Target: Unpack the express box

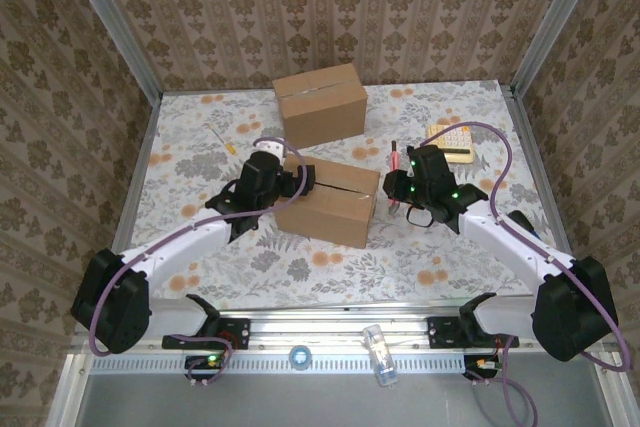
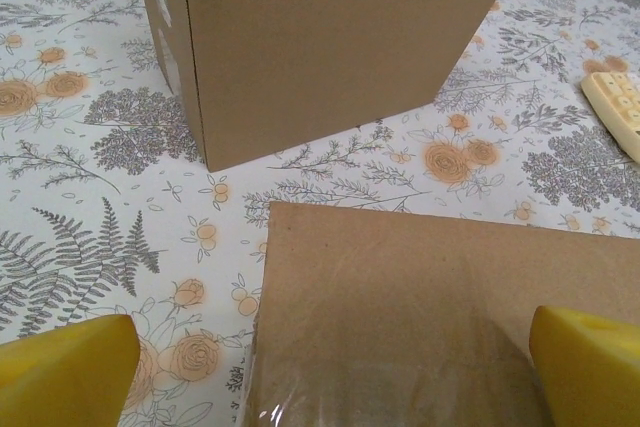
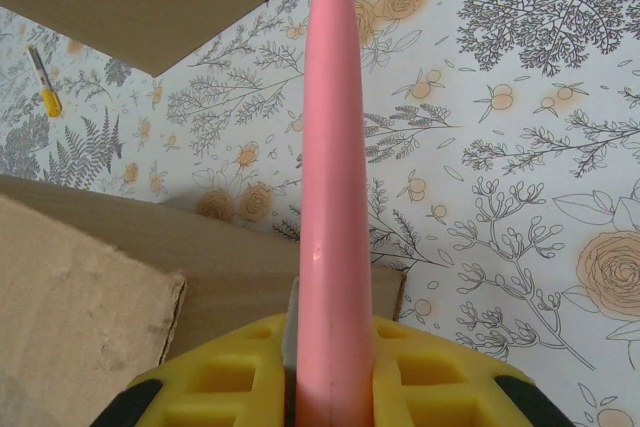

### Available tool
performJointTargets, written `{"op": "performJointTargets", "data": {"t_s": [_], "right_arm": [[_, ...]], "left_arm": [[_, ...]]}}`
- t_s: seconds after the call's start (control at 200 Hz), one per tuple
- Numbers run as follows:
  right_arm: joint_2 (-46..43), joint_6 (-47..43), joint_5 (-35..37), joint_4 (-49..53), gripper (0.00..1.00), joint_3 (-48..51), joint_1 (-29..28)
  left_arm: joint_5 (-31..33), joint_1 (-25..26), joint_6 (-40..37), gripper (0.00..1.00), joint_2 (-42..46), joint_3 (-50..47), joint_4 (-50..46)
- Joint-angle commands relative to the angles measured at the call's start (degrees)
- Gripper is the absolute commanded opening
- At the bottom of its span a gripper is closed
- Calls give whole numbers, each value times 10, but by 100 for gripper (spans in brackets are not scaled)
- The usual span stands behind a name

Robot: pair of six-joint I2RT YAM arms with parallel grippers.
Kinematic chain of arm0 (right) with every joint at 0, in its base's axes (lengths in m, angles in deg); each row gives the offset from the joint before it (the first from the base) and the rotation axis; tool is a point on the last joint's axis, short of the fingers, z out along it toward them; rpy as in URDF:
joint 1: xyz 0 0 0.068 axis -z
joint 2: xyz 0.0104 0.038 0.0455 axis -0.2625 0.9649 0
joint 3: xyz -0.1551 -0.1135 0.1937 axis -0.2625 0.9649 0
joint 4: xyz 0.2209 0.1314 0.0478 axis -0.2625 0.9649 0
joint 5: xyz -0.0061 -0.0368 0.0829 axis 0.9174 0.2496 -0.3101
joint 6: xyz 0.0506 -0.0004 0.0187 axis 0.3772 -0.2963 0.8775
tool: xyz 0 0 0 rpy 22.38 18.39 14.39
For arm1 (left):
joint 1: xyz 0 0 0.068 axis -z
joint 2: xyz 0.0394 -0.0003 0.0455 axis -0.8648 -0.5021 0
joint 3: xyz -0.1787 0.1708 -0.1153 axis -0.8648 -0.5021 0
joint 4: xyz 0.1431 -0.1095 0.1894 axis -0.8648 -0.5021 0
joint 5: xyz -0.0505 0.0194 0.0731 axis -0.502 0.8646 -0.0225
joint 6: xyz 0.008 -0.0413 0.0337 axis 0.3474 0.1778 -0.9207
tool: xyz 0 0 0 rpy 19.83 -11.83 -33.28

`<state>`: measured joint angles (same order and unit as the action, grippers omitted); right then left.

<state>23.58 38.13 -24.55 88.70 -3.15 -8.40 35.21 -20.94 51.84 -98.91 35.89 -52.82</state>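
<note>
Left arm reaches in from the near-left corner, wrist bent over the left end of the near cardboard box [image 1: 330, 202], which sits mid-worktop [image 1: 330, 267] between my two arms. The left hand [image 1: 292, 179] is spread wide: on its wrist camera the yellow fingertips [image 2: 65, 372] sit in the two bottom corners with the box's brown top and a strip of shiny clear tape [image 2: 380, 392] between them, and I can't tell whether they touch it. Right arm angles in from the near-right, its hand [image 1: 400, 179] just off the box's right end and pinching a pink tool [image 1: 394, 159] that points toward the back of the worktop. On the right wrist camera the pink shaft runs straight up from between the yellow fingers [image 3: 230, 367], ending in a thin metal tip. The far cardboard box [image 1: 320, 104] stands behind, apart from the near one. The left wrist camera gives me pale label patches on its side, too oblique to read. The top view places a beige calculator [image 1: 450, 142] at the right and a small yellow-handled tool [image 1: 222, 139] at the left, keys and markings too small to read.
</note>
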Motion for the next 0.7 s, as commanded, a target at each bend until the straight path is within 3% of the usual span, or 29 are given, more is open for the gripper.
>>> {"op": "performJointTargets", "data": {"t_s": [0.0,0.405,0.695], "right_arm": [[-3,-12,-3,-5,0,4,1],[-7,-9,-16,1,0,3,1],[-24,7,-44,81,0,-37,-2]], "left_arm": [[-1,2,26,100,3,-10,22],[3,5,74,99,-8,-46,-15],[30,8,95,99,-17,-72,-43]]}}
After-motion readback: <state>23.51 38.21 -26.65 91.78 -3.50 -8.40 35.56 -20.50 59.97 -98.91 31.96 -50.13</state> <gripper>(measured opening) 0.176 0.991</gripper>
